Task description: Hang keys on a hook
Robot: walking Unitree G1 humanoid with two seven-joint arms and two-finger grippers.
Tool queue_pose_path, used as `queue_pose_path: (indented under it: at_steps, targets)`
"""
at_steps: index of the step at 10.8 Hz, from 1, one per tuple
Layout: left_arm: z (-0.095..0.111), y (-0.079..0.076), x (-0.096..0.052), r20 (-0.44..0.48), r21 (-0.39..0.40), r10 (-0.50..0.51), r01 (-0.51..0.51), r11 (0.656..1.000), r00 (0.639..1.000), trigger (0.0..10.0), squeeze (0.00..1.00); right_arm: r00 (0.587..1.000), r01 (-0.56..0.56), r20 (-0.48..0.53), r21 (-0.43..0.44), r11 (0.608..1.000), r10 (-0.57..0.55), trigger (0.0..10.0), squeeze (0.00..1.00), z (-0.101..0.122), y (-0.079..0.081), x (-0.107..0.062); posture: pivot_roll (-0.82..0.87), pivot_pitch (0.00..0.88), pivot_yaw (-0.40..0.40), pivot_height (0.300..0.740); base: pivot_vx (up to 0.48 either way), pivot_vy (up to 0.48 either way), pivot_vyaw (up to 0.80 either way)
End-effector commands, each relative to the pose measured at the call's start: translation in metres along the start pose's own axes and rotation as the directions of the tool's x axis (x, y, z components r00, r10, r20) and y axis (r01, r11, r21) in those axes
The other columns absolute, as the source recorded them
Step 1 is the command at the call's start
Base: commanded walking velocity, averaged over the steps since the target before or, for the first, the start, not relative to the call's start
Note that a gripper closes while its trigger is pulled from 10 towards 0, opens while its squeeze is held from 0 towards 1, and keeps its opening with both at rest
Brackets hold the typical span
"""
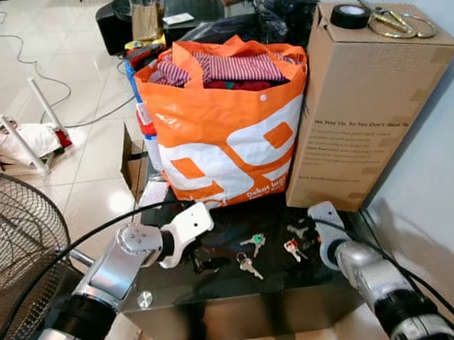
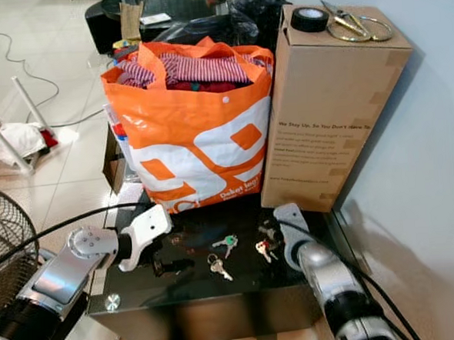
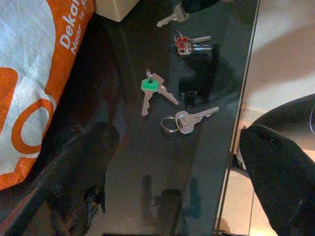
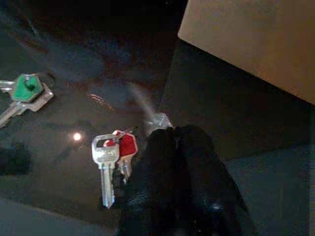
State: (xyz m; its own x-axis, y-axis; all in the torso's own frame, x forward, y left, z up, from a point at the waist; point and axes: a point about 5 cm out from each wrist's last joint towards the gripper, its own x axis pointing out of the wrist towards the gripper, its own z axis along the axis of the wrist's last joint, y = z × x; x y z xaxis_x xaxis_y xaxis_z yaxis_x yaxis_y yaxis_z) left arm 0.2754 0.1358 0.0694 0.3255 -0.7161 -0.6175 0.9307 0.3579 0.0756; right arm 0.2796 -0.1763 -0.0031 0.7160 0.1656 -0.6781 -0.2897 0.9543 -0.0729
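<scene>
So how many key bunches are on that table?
3: green-tagged keys, plain silver keys, and red-tagged keys; a silver key is in the right pincer. Others may be hidden.

Three small key bunches flat on the dark glass table.

Low black glossy glass-top table; on it: orange-and-white plastic bag, tall brown cardboard box, green-capped keys and plain silver keys near left jaws; red-capped keys beside right fingertips.
</scene>
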Motion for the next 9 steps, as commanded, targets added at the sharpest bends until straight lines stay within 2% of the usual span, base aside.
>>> queue_pose_path:
  at_steps: [1, 2, 6, 9]
  targets:
    - [0.000, 0.001, 0.001, -0.008, 0.011, -0.008, 0.008, 1.000, 1.000, 10.0, 0.00, 1.000, 0.012, 0.006, 0.011, 1.000, -0.012, 10.0, 0.96, 0.000, -0.002, 0.001, -0.13, 0.000, -0.007, 0.740, 0.000, 0.000, 0.00]
    - [0.000, 0.000, 0.002, -0.008, 0.011, -0.013, 0.013, 1.000, 1.000, 10.0, 0.00, 1.000, 0.005, -0.005, 0.013, 1.000, -0.005, 10.0, 1.00, -0.004, -0.001, 0.002, -0.13, 0.000, -0.005, 0.740, 0.000, 0.000, 0.00]
    - [-0.002, 0.000, 0.001, -0.015, 0.018, -0.014, 0.014, 1.000, 1.000, 10.0, 0.00, 0.999, 0.021, -0.026, 0.032, 0.999, -0.020, 10.0, 1.00, -0.013, -0.002, 0.005, -0.12, 0.000, -0.002, 0.740, 0.000, 0.000, 0.00]
    - [-0.002, -0.002, 0.001, -0.021, 0.026, -0.020, 0.021, 0.999, 1.000, 10.0, 0.00, 0.998, 0.058, -0.015, 0.041, 0.997, -0.058, 10.0, 1.00, -0.014, -0.010, 0.005, -0.12, 0.000, -0.001, 0.740, 0.000, 0.000, 0.00]
